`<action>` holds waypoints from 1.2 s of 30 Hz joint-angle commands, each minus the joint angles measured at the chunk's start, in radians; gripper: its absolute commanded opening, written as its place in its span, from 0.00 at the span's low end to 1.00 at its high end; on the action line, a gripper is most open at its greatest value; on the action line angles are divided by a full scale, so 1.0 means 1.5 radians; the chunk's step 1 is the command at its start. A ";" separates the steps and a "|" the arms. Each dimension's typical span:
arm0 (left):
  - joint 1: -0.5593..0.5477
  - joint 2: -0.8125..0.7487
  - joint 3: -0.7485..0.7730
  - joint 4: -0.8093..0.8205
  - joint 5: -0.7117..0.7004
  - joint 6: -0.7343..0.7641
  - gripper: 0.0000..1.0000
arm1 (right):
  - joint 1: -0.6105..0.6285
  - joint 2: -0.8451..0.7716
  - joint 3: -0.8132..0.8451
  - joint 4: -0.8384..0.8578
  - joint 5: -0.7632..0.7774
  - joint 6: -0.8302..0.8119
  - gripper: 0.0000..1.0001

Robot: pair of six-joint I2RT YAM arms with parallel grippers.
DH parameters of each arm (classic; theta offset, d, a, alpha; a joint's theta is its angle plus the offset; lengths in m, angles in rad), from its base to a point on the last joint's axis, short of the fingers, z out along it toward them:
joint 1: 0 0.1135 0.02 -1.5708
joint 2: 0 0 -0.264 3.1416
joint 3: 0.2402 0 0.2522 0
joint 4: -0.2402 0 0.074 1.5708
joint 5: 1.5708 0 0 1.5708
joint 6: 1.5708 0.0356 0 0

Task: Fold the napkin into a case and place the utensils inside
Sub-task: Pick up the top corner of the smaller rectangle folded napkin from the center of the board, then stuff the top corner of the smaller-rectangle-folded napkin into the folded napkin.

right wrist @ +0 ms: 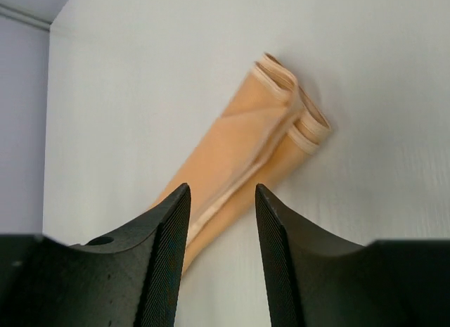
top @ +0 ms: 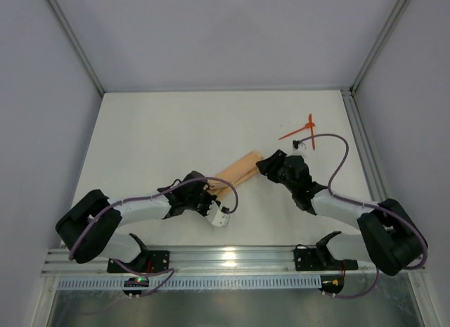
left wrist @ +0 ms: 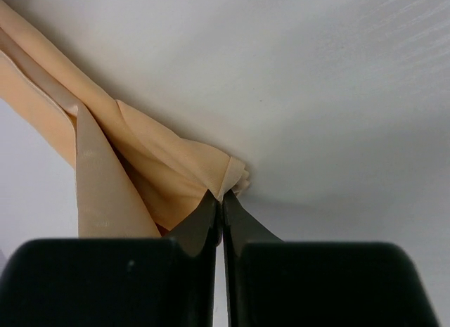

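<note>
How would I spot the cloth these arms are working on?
On the white table, look between the left gripper and the right gripper near the middle. A peach-orange cloth lies there, folded into a narrow slanted strip. Unlike the thin orange-red plastic sticks at the far right, it is soft, pale and broad.

no readable text, labels or numbers

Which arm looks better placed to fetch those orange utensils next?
The right one: the right gripper is open and nearer the utensils, while the left gripper is shut on the napkin.
</note>
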 commanded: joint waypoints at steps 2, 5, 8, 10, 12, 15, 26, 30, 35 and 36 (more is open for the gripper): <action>0.004 -0.011 -0.039 -0.017 0.008 0.044 0.03 | 0.000 -0.154 0.124 -0.317 -0.023 -0.336 0.48; 0.008 -0.023 -0.060 0.006 0.005 0.072 0.04 | -0.001 -0.169 0.205 -0.348 -0.146 -0.493 0.55; 0.008 -0.028 -0.079 0.031 -0.004 0.087 0.04 | 0.000 -0.028 0.338 -0.376 -0.334 -0.596 0.52; 0.008 -0.029 -0.082 0.030 -0.016 0.092 0.04 | -0.001 0.109 0.458 -0.432 -0.437 -0.627 0.47; 0.010 -0.026 -0.083 0.034 -0.035 0.098 0.04 | 0.000 0.183 0.542 -0.462 -0.532 -0.643 0.41; 0.014 -0.024 -0.084 0.035 -0.046 0.096 0.04 | 0.028 0.272 0.618 -0.535 -0.542 -0.701 0.39; 0.016 -0.031 -0.125 0.073 -0.045 0.115 0.06 | 0.109 0.363 0.602 -0.496 -0.550 -0.739 0.39; 0.016 -0.025 -0.120 0.076 -0.046 0.111 0.06 | 0.126 0.380 0.588 -0.469 -0.542 -0.723 0.45; 0.017 -0.026 -0.113 0.073 -0.043 0.109 0.06 | 0.134 0.374 0.557 -0.455 -0.451 -0.726 0.52; 0.017 -0.026 -0.111 0.074 -0.041 0.109 0.06 | 0.135 0.375 0.557 -0.449 -0.441 -0.726 0.54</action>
